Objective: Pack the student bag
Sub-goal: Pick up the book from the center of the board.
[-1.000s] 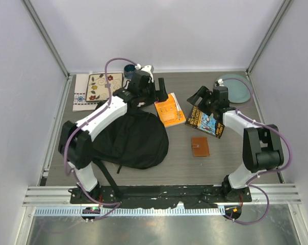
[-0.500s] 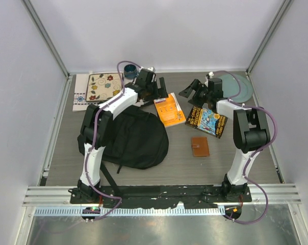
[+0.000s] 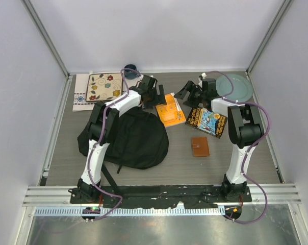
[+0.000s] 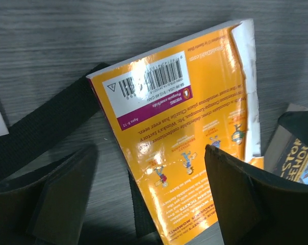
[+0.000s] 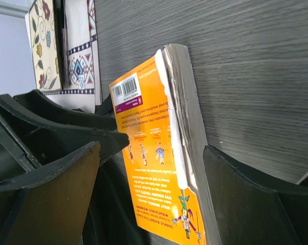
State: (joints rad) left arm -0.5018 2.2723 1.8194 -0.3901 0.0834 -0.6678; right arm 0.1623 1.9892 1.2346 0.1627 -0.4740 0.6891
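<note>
1. The student bag (image 3: 133, 139) lies slumped on the tabletop (image 3: 240, 158), toward the left front, with the left arm reaching over its far part.
2. The left fingers (image 4: 62, 204) stand wide apart and grip nothing. They hang past the bag's far right edge, over an orange book (image 3: 169, 109) that lies flat just beside the bag.
3. The left wrist view shows a black strap (image 4: 36, 140) on the tabletop, meeting that book's edge near one finger.
4. The right fingers (image 5: 47, 199) are also spread and empty. They sit on the book's far side, so the book lies between them and the bag.
5. A dark-covered book (image 3: 206, 121) lies further right, apart from the bag.
</note>
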